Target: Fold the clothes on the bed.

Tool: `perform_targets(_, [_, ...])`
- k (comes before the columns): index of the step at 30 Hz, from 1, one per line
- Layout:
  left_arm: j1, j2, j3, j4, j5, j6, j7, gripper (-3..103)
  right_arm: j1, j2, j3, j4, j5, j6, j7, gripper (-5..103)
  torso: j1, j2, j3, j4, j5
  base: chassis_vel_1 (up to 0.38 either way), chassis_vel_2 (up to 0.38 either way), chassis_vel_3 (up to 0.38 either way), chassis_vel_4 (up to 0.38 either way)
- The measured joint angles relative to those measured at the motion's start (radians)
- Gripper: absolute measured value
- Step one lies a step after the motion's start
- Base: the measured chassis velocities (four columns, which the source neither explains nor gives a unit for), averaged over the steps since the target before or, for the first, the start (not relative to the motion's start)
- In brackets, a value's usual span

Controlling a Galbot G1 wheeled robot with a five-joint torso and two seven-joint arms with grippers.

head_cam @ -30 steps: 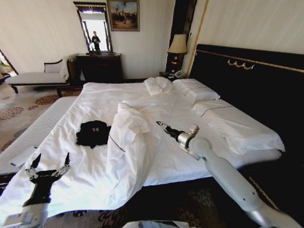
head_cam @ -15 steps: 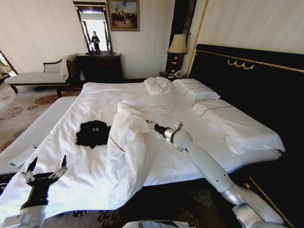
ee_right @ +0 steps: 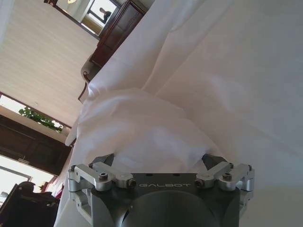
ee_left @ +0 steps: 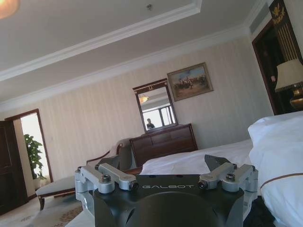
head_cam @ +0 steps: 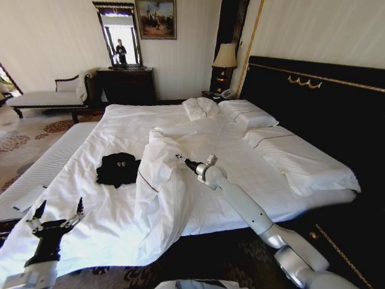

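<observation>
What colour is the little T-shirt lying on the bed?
Black, with small white lettering on the chest. The T-shirt shows best in the head view, on the bed.

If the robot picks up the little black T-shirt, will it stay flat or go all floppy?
Probably floppy: the black T-shirt already lies crumpled in soft folds on the bed. It looks small and thin, so likely light, and it should droop from wherever it is pinched.

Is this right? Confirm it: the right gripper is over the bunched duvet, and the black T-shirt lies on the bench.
Not quite. In the head view the black T-shirt lies on the bed, beside the bunched duvet. The right gripper is over that duvet.
</observation>
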Motion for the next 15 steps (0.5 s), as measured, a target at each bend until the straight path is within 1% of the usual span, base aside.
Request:
perform_targets(8, [-0.006,0.000,0.006,0.012,0.004,0.000,0.000,100,0.027,0.039,0.001,-0.048,-0.013,0.022,-0.052,100,0.000,0.000,0.000,0.0000,0.0000,0.000,0.000,0.000,0.000])
perform_targets(9, [-0.006,0.000,0.006,0.012,0.004,0.000,0.000,100,0.029,0.042,0.001,-0.050,-0.014,0.024,-0.057,103,0.000,0.000,0.000,0.0001,0.0001,0.000,0.000,0.000,0.000])
perform_targets(10, [-0.007,0.001,0.006,0.013,0.004,0.000,0.000,100,0.032,0.047,0.001,-0.055,-0.015,0.029,-0.071,100,0.000,0.000,0.000,0.0002,0.0000,0.000,0.000,0.000,0.000])
perform_targets(12, [-0.007,0.002,0.006,0.015,0.004,0.000,0.000,100,0.034,0.048,0.001,-0.056,-0.019,0.035,-0.089,90,0.000,0.000,0.000,0.0001,0.0000,0.000,0.000,0.000,0.000])
perform_targets(14, [-0.007,0.003,0.005,0.015,0.003,0.000,0.000,100,0.034,0.048,0.001,-0.057,-0.020,0.038,-0.093,90,0.000,0.000,0.000,0.0000,0.0000,0.000,0.000,0.000,0.000])
perform_targets(15, [-0.007,0.003,0.003,0.015,0.002,0.000,0.000,100,0.034,0.048,0.001,-0.056,-0.020,0.040,-0.095,85,0.000,0.000,0.000,-0.0001,0.0001,0.000,0.000,0.000,0.000])
